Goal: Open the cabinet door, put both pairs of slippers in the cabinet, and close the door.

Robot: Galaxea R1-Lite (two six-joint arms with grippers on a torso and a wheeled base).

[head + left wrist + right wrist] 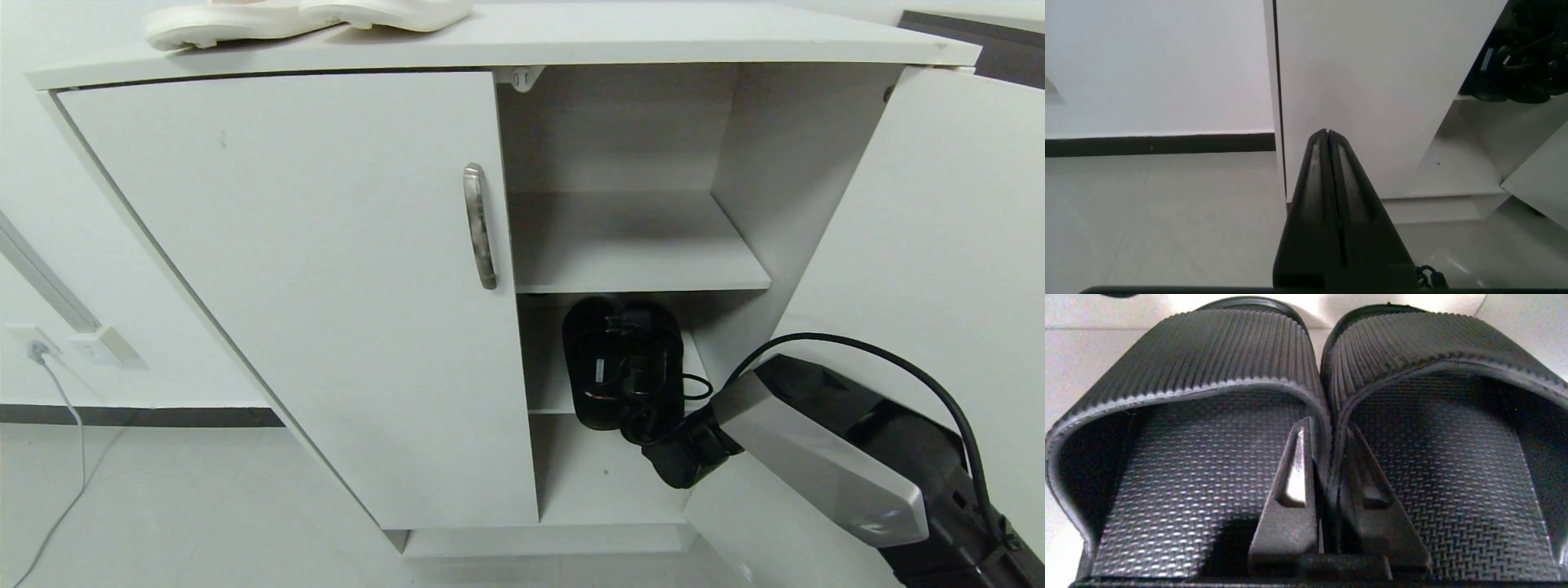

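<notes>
Two black slippers (624, 371) sit side by side at the front edge of the cabinet's lower shelf (545, 380), with the right hand (1325, 449) clamped on their touching inner walls (right door (939, 245) open). White slippers (302, 16) lie on the cabinet top's left end. Left hand (1327, 135), fingers together, hangs low by the closed left door (310, 286).

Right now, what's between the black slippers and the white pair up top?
In the head view, a bare shelf and the cabinet's top board separate black slippers from white slippers.
</notes>
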